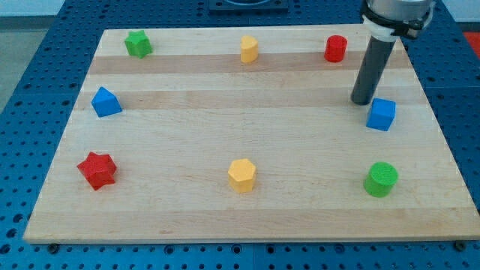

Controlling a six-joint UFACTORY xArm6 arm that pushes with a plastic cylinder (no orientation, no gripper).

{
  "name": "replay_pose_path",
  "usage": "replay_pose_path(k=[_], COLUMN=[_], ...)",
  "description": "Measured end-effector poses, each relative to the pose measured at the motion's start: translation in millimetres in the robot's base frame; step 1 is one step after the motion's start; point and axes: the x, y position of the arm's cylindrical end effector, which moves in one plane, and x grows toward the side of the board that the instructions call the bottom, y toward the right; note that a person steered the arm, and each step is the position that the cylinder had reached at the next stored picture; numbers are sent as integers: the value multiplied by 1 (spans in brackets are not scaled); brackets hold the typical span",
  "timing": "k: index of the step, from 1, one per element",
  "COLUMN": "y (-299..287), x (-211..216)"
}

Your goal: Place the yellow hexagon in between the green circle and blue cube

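The yellow hexagon [242, 174] lies near the view's bottom, at the middle of the wooden board. The green circle [381, 179] sits at the bottom right. The blue cube [382, 114] sits above it on the right side. My tip [362, 101] rests on the board just to the upper left of the blue cube, close to it, and far to the upper right of the yellow hexagon. The gap between the green circle and the blue cube holds no block.
A second yellow block [249, 49] is at the top middle. A red cylinder [336, 48] is at the top right, a green star [138, 43] at the top left, a blue triangular block [105, 101] at the left, a red star [97, 169] at the bottom left.
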Motion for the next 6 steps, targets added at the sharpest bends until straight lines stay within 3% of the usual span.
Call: replay_pose_path(k=[1, 2, 3, 5, 6], y=[8, 101, 60, 61, 34], x=[-5, -3, 12, 41, 48])
